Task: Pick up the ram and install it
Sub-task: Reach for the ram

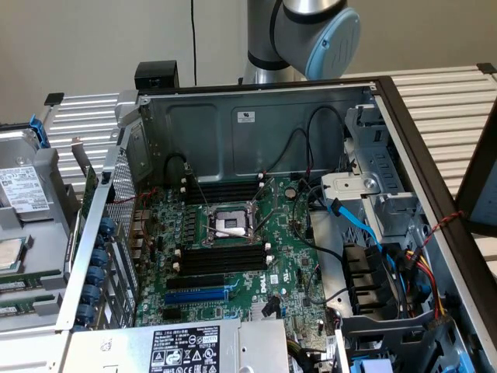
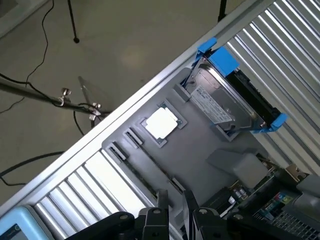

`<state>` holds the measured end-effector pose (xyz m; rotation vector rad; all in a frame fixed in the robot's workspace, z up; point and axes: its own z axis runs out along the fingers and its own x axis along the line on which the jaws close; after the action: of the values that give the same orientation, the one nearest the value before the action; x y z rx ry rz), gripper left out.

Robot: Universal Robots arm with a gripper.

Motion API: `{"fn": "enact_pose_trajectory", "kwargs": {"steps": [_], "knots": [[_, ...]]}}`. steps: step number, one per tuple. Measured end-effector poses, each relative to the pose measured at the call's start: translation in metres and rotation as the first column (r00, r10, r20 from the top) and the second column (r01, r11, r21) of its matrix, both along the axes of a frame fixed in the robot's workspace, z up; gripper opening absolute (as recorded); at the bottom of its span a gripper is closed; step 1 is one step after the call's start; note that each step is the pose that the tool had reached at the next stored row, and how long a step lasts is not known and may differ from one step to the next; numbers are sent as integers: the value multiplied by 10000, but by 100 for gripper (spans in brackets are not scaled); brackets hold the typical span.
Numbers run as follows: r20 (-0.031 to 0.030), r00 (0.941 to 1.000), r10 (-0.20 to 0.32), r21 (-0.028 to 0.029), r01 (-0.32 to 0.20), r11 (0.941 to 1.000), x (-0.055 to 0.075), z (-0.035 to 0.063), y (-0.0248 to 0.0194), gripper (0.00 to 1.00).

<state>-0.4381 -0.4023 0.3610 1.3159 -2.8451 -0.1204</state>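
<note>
- At the exterior view's left, a grey plastic tray [image 1: 48, 203] sits on a slatted metal table [image 1: 85, 109]. It carries a hard drive [image 1: 19, 190] with a white label.
- The ram [image 1: 23, 281] lies in the near part of that tray, showing as a thin green strip, right beside the computer.
- In the wrist view the gripper [image 2: 174, 196] hangs over the tray's edge. Its two dark prongs stand spread, with nothing between them and nothing touched. The blue drive caddy [image 2: 225, 62] and a square silver chip [image 2: 161, 122] in a recess lie beyond it.
- In the middle, an open computer case [image 1: 256, 116] lies on its side, with the green motherboard [image 1: 287, 256] flat inside. Long black memory slots [image 1: 221, 260] with white latches run on both sides of the processor socket [image 1: 229, 221].
- Behind the case rises the robot arm [image 1: 311, 31], silver with a pale blue cap.
- At the exterior view's right, a metal drive cage [image 1: 380, 194] holds blue, red and yellow cables, with more table slats past it.
- The room has a plain beige wall [image 1: 78, 39] with a black cord hanging down it. The wrist view gives a pale floor [image 2: 130, 55] crossed by cables and stand legs.
</note>
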Motion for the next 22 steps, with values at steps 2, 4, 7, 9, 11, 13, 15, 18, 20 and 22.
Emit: {"fn": "enact_pose_trajectory", "kwargs": {"steps": [2, 4, 7, 9, 11, 13, 15, 18, 20, 22], "knots": [[1, 9993, 371, 1, -371, 9993, 0, -1, 0, 26], [15, 9973, 730, -1, -730, 9973, 0, 0, -1, 26], [60, 9918, 1276, -6, -1276, 9918, 0, 0, 0, 26], [129, 9874, 1576, -16, -1576, 9875, 1, -1, 0, 26], [168, 9818, 1894, -22, -1894, 9819, 1, -3, 0, 26], [209, 9750, 2212, -31, -2212, 9752, 1, -3, 0, 26], [250, 9674, 2520, -41, -2520, 9677, 1, -4, 0, 26], [322, 9537, 2990, -62, -2989, 9543, 0, -5, 0, 26], [372, 9430, 3308, -78, -3307, 9437, 0, -6, 0, 26], [426, 9305, 3637, -99, -3636, 9315, 0, -8, 0, 26]]}}
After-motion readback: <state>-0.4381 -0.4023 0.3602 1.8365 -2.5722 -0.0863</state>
